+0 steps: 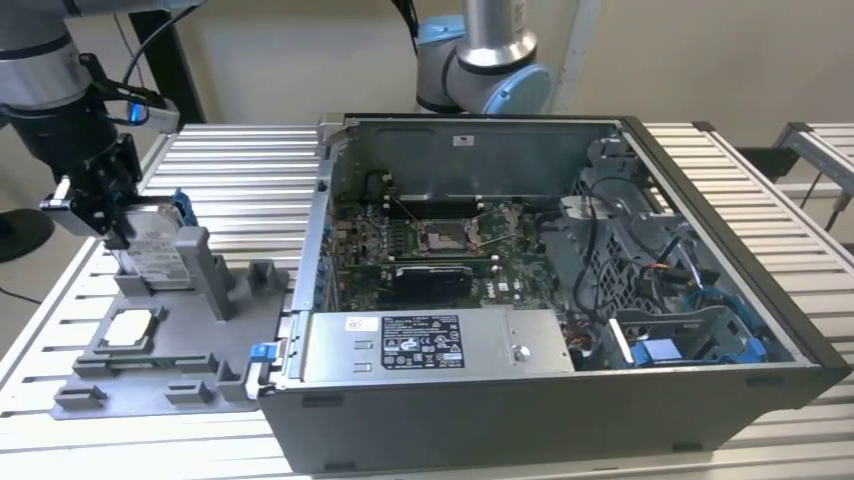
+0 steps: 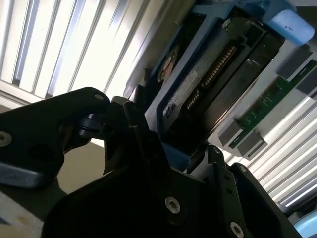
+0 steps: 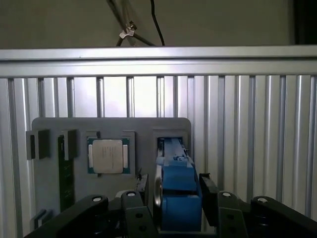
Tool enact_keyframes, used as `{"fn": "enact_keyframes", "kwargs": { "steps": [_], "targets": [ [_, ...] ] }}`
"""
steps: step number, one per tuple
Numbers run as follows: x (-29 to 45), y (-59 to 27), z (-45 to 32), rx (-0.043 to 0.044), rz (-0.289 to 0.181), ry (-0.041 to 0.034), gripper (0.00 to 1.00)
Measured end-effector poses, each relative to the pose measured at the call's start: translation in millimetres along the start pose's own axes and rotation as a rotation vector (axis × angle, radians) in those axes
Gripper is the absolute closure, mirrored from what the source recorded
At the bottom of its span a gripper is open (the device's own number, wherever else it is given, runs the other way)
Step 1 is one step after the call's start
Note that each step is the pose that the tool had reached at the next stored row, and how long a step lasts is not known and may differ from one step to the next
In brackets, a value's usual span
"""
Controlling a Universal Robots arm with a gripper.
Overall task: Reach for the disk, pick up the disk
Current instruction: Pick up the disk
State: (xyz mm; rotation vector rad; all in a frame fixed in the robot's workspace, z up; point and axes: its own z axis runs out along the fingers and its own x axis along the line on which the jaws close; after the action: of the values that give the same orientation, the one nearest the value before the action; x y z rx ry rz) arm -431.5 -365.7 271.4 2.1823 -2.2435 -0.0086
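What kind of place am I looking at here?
Probably a robotics test bench for computer assembly: an opened computer case sits on a slatted metal table, a grey fixture beside it holds loose parts, and the robot's hand is at the disk standing in it.

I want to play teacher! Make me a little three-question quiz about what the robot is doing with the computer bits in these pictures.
1. Pick one: in the exterior view, the gripper is nearest to
A. the square chip
B. the disk
C. the open computer case

2. True or false: the disk lies flat inside the computer case.

3. One word: what colour are the plastic rails around the disk?

Key
1. B
2. False. It stands on edge in the grey holder.
3. Blue
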Motion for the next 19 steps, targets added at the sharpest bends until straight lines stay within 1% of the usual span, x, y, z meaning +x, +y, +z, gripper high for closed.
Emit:
{"fn": "enact_keyframes", "kwargs": {
  "steps": [6,14,15,19],
  "targets": [
    [-0.2,0.0,1.0,0.0019,0.0,-0.0002,0.0],
    [-0.2,0.0,1.2,0.0018,0.0,-0.0001,0.0],
    [-0.2,0.0,1.3,0.0019,0.0,-0.0001,1.0],
    [-0.2,0.0,1.3,0.0018,0.0,-0.0001,1.0]
  ]
}}
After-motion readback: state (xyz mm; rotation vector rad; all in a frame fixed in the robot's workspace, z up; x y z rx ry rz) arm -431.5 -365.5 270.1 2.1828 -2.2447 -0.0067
